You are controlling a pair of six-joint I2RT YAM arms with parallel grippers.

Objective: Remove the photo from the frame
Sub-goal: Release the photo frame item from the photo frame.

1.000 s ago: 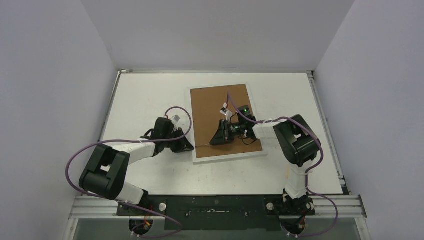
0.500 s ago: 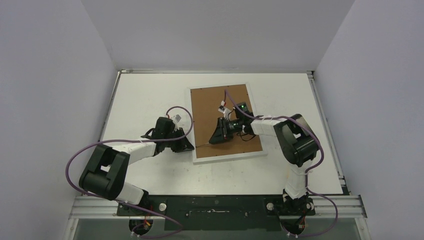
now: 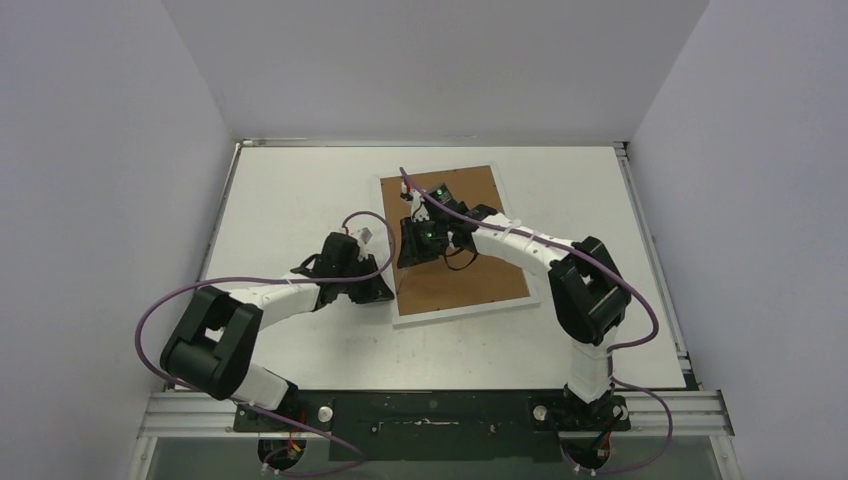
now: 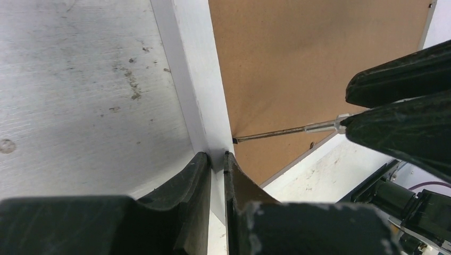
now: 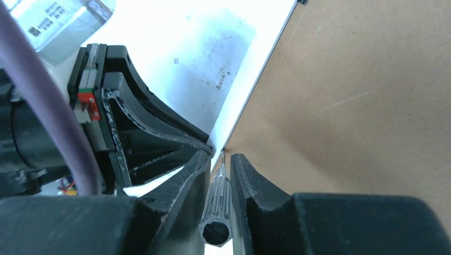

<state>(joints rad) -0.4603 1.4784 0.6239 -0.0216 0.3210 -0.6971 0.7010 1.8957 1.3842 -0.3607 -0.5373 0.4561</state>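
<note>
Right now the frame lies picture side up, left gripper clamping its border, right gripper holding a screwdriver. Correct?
No: the frame lies brown back up, as the top view shows; left gripper clamps its border, right gripper holds a screwdriver.

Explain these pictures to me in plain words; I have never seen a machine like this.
Two robot arms are bolted to a table. The wide picture looks down from above; the other two come from cameras on each wrist. A white frame lies face down, its brown back up, so no photo shows. The left gripper pinches the frame's edge. The right gripper holds a small screwdriver, its tip at the inner edge of the frame.
</note>
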